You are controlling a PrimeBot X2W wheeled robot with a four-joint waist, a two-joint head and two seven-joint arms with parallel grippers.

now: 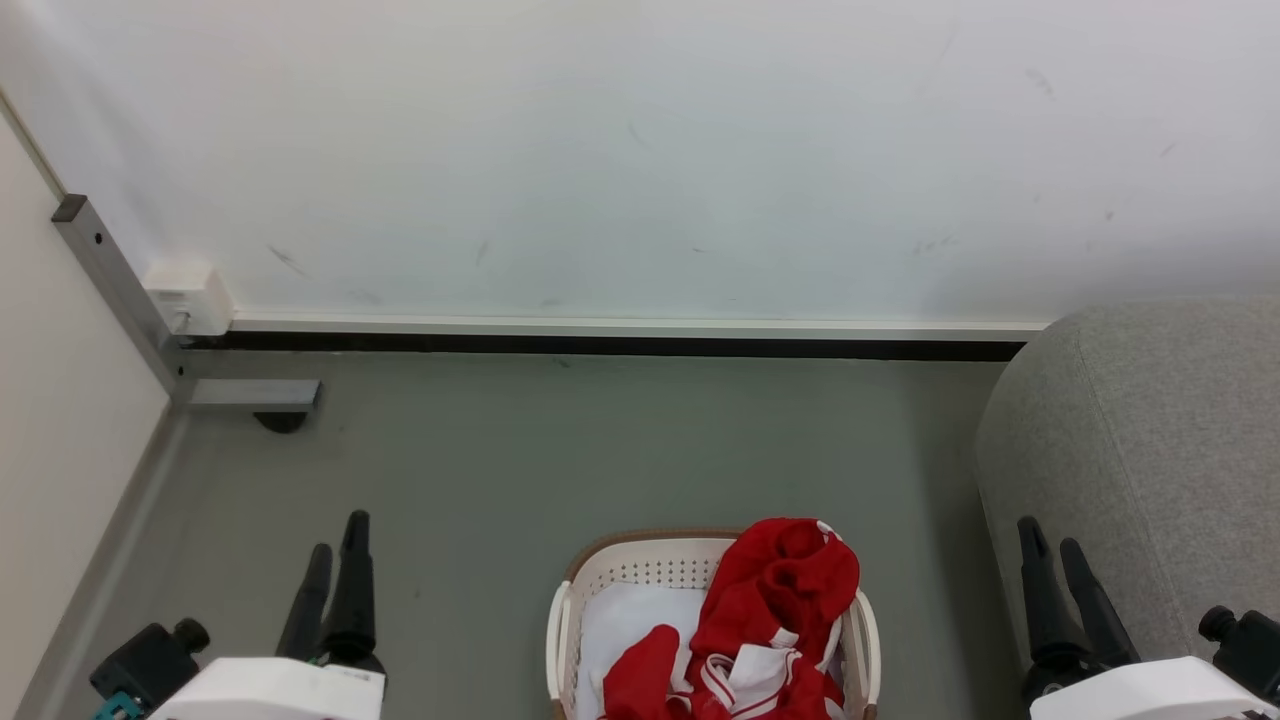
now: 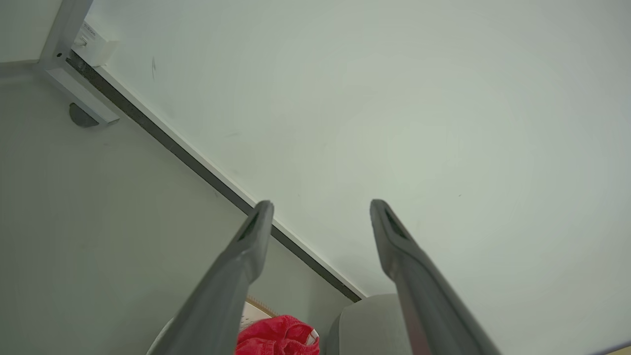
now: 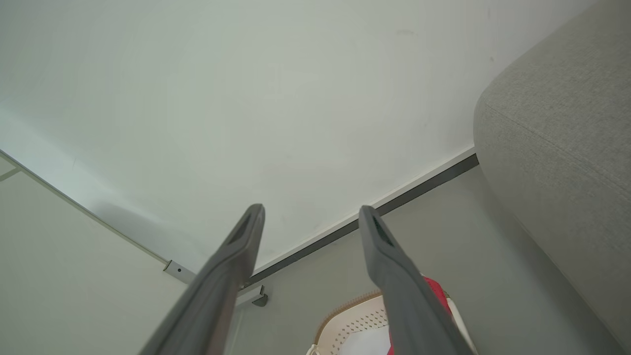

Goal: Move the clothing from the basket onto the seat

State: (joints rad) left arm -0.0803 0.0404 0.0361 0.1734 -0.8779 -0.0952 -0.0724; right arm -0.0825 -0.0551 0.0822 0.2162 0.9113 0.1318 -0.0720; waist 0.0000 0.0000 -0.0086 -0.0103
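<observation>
The cream-white basket point(image 1: 640, 570) with a brown rim stands on the floor at the bottom centre of the head view. Red clothing point(image 1: 775, 590) with white trim is heaped in its right half, over a white liner point(image 1: 630, 620). The grey seat point(image 1: 1150, 450) fills the right side. My left gripper point(image 1: 338, 535) is open at the lower left, well left of the basket. My right gripper point(image 1: 1050, 535) is open at the lower right, in front of the seat. From the left wrist the clothing point(image 2: 276, 335), seat point(image 2: 365, 320) and gripper point(image 2: 318, 207) show; from the right wrist the basket point(image 3: 345, 320), seat point(image 3: 557, 123) and gripper point(image 3: 310, 212).
A white wall point(image 1: 640, 150) with a dark baseboard point(image 1: 600, 345) closes the far side. A grey metal post point(image 1: 110, 280) with a foot bracket and a white wall box point(image 1: 188, 297) stand at the left corner. Grey floor point(image 1: 600, 450) lies between wall and basket.
</observation>
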